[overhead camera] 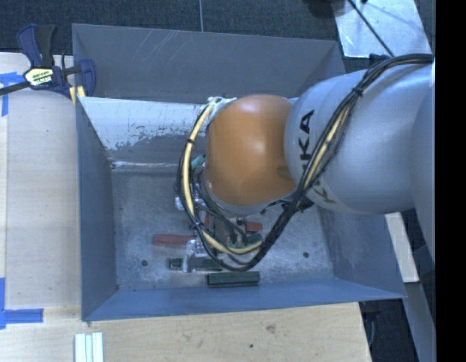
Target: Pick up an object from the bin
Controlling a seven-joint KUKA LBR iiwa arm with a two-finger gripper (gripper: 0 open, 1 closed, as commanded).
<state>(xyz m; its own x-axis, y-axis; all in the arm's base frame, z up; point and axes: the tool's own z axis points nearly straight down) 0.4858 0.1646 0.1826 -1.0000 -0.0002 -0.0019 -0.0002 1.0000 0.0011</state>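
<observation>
Reddish stick (171, 240), flat, long axis left-right

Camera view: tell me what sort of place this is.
Probably a robotics lab's bin-picking cell: a grey metal bin holding a dark bar and a reddish strip, and a silver KUKA arm reaching into it.

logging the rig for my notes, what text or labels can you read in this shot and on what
"KA": black letters on the silver arm, turned sideways; the rest of the word is cut off by the cables.
Dark bar at the bin's near wall: no text can be made out.
Reddish flat piece on the bin floor: no text can be made out.
</observation>
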